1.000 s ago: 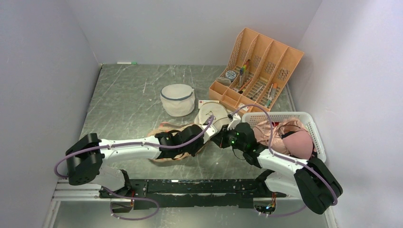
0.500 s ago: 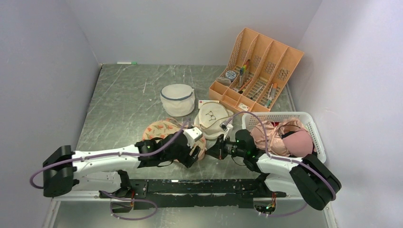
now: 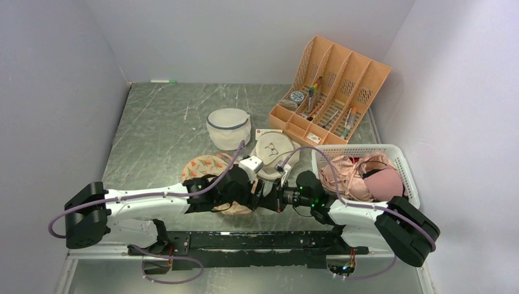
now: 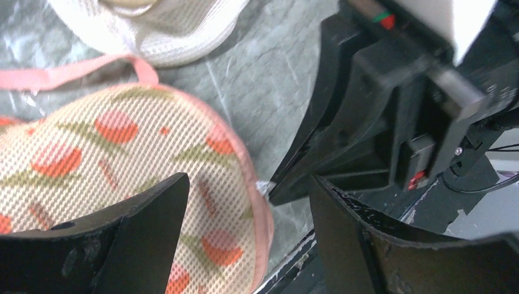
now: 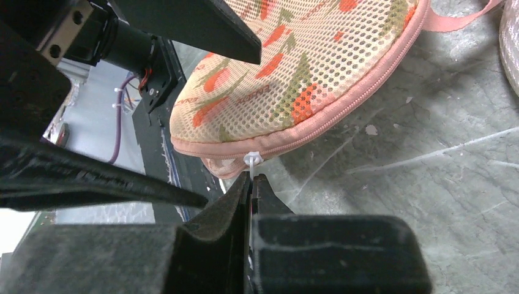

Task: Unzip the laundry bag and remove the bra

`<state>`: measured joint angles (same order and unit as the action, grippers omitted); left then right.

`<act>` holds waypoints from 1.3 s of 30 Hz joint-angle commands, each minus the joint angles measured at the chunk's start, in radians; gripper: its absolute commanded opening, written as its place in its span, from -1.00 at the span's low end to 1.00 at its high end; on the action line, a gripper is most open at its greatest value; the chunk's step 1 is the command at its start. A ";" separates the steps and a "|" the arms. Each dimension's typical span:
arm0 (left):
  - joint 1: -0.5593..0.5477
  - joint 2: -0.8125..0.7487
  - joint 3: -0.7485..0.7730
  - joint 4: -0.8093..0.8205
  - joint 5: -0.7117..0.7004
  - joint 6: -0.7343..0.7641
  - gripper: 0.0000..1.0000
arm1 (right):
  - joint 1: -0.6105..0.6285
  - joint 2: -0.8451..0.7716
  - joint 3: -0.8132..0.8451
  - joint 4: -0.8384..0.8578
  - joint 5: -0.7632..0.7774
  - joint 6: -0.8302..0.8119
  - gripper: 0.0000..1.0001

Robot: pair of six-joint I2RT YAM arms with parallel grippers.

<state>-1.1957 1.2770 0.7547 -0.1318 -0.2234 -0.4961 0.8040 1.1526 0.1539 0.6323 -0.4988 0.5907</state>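
Observation:
The laundry bag [image 3: 207,167] lies on the table with its near end raised, beige mesh with an orange-red print and pink zip edging [image 5: 367,79]. My right gripper [image 5: 252,179] is shut on the white zip pull [image 5: 252,160] at the bag's near end, low over the table. My left gripper [image 4: 250,184] stands open just above that same end of the bag [image 4: 122,153], its fingers to either side of the pink edge and touching nothing. In the top view the two grippers meet tip to tip, the left gripper [image 3: 252,196] beside the right gripper [image 3: 270,199]. The bra is hidden.
A white mesh bag with blue trim [image 3: 228,128] and a round cream bag with a glasses drawing [image 3: 272,150] lie behind the laundry bag. An orange organiser [image 3: 330,92] stands at the back right. A white basket [image 3: 358,148] of pink garments sits on the right.
My left gripper has opened and let go of the bag. The right gripper, still shut, has moved left and nearer.

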 commanded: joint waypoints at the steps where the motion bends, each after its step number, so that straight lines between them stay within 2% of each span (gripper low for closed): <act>1: -0.005 -0.081 -0.093 0.023 -0.044 -0.089 0.67 | 0.005 -0.010 0.019 0.022 0.024 -0.007 -1.00; 4: -0.005 -0.099 -0.134 0.032 -0.043 -0.094 0.67 | 0.005 -0.004 0.036 -0.025 0.048 -0.034 -1.00; 11: -0.004 -0.019 -0.099 0.007 -0.042 -0.091 0.32 | 0.005 0.010 0.051 -0.021 0.045 -0.026 -1.00; 15: -0.005 -0.029 -0.111 0.015 -0.038 -0.081 -0.10 | 0.005 0.010 0.060 -0.057 0.094 -0.034 -1.00; 20: -0.005 -0.048 -0.115 -0.016 -0.064 -0.067 -0.72 | 0.005 0.001 0.074 -0.122 0.203 -0.031 -1.00; 22: -0.006 -0.047 -0.107 -0.032 -0.071 -0.052 -0.86 | 0.004 0.005 0.082 -0.135 0.233 -0.032 -1.00; 26: -0.005 -0.053 -0.100 -0.054 -0.081 -0.034 -0.87 | -0.016 0.022 0.102 -0.156 0.312 -0.027 -1.00; 29: -0.005 -0.060 -0.108 -0.051 -0.078 -0.030 -0.87 | -0.078 0.038 0.112 -0.162 0.354 -0.009 -1.00; 33: -0.004 -0.053 -0.125 -0.048 -0.072 -0.052 -0.86 | -0.210 0.098 0.126 -0.109 0.240 -0.008 -1.00; 36: -0.005 -0.030 -0.135 -0.054 -0.082 -0.090 -0.86 | -0.226 0.164 0.168 -0.101 0.191 -0.061 -1.00; 39: -0.004 0.031 -0.111 -0.121 -0.158 -0.187 -0.86 | -0.225 0.211 0.162 -0.052 0.138 -0.073 -1.00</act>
<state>-1.1957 1.2491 0.6273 -0.1413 -0.3031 -0.5789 0.6041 1.3178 0.2993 0.5106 -0.3435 0.5636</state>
